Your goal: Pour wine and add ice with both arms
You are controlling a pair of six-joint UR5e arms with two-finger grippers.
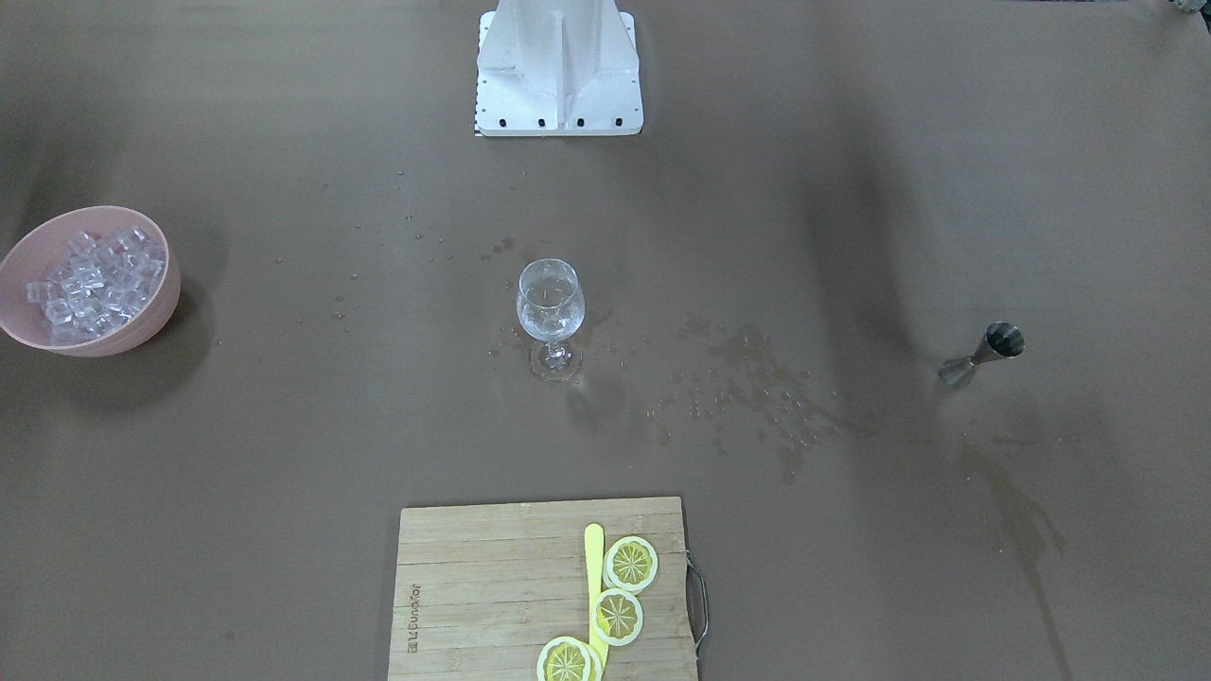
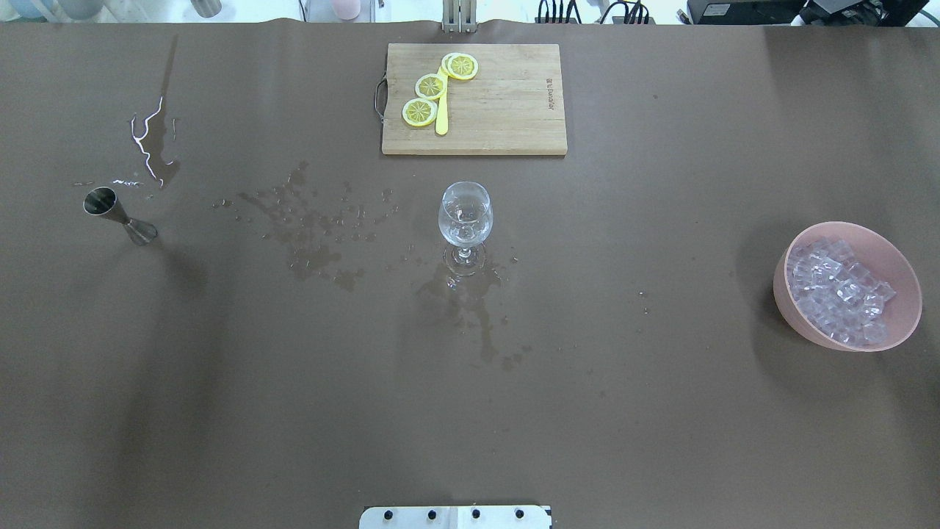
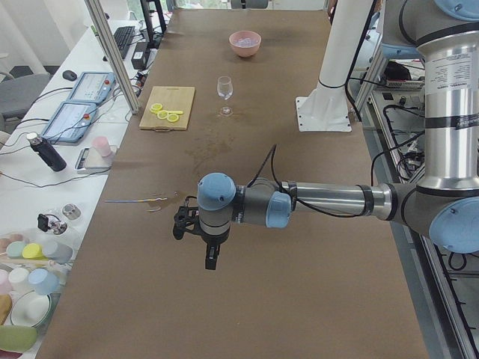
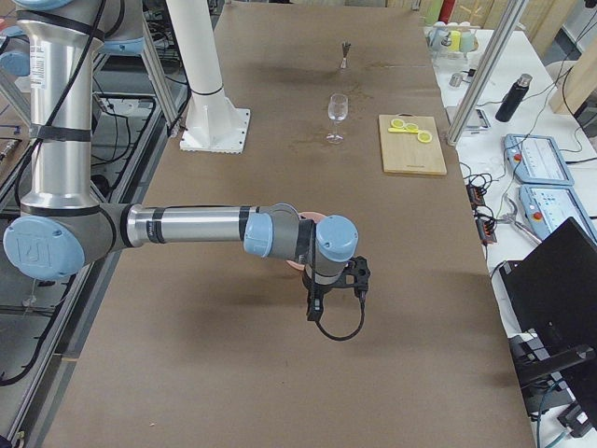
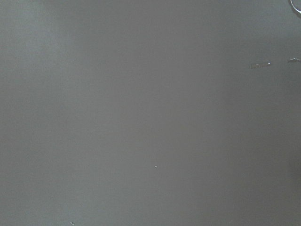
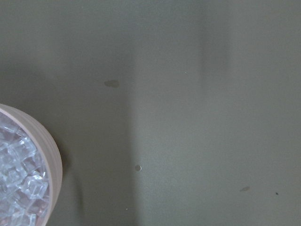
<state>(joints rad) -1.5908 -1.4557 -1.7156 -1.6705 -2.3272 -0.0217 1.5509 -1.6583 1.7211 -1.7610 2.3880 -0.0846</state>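
Observation:
A clear stemmed wine glass stands upright mid-table and seems to hold a little clear wine. The ice is heaped in a pink bowl at the robot's right end. A steel jigger stands at the left end. My left gripper hovers over the table's left end. My right gripper hovers beside the bowl, whose rim shows in the right wrist view. I cannot tell if either gripper is open or shut.
A wooden cutting board with lemon slices and a yellow tool lies at the far edge. Wet spill patches spread left of the glass, and more below its foot. The white base block stands at the robot's side.

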